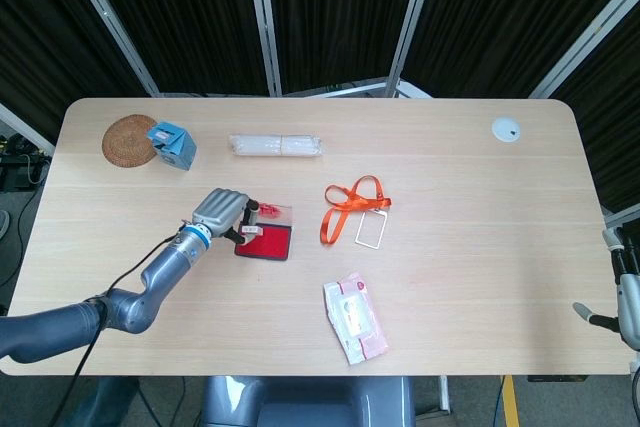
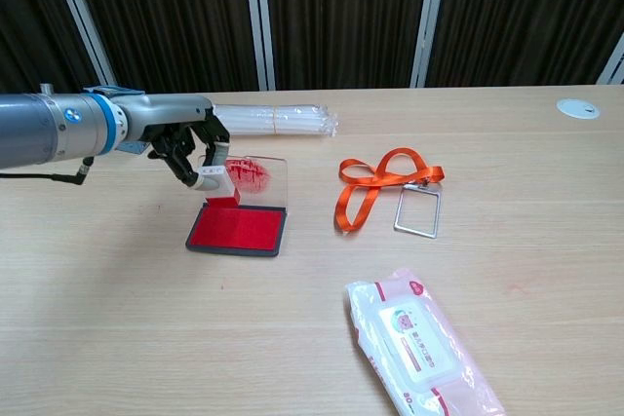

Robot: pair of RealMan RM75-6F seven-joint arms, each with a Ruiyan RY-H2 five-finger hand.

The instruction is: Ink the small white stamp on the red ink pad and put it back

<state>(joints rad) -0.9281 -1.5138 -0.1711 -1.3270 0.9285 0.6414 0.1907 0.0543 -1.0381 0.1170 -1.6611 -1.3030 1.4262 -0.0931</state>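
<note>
left robot hand (image 2: 185, 140) pinches one small white stamp (image 2: 217, 181), lifted clear | one red ink pad (image 2: 237, 231) just below it on tabletop (image 2: 546, 192) | one orange lanyard (image 2: 375, 185), one wipes pack (image 2: 419, 348) further right | right robot hand open at far right

open lid (image 2: 261, 180) blocks pad (image 2: 238, 231) rear; lanyard (image 2: 375, 185) right.

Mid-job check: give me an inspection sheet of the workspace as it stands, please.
Surface: wooden table, bare grain, faint red smudges.
Job's things: small white stamp lifted clear above the red ink pad; lid open.
Clutter: orange lanyard, wipes pack, straw bundle, blue box, cork coaster.
Hands: left robot hand holds the stamp; right robot hand open at far right.
Cables: black cable along the left arm.
Surroundings: dark curtains, metal frame.
</note>
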